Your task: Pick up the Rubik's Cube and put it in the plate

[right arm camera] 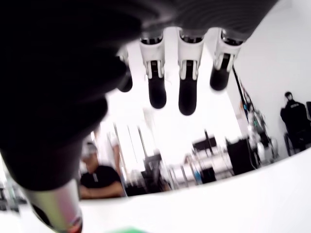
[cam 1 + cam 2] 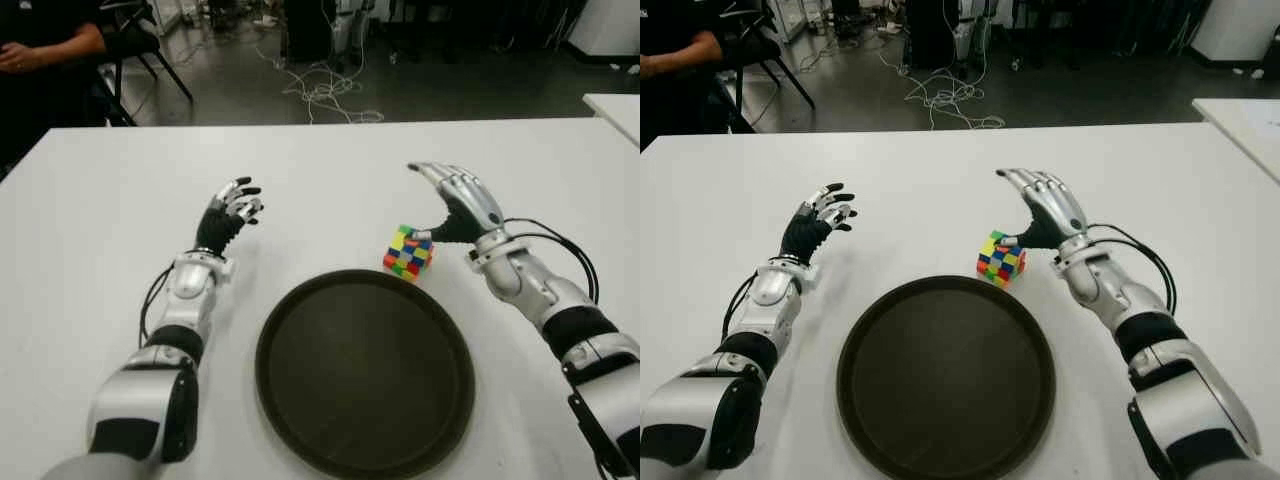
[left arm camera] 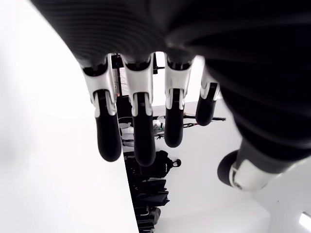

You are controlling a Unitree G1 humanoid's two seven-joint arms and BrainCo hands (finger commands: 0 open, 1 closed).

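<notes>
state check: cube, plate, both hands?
Rubik's Cube: on the table, just beyond the plate's rim, not lifted.
plate: upright, holds nothing.
right hand: open, thumb at the cube, no grasp.
left hand: open, holds nothing, left of the plate.

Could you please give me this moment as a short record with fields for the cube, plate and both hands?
cube: Rubik's Cube on the table, just beyond the plate's far right rim, not in it
plate: dark round plate, nothing in it
right hand: right hand open beside the cube, thumb at its top, fingers arched above it, no grasp
left hand: left hand open, left of the plate, holding nothing
task: cube not yet lifted
</notes>
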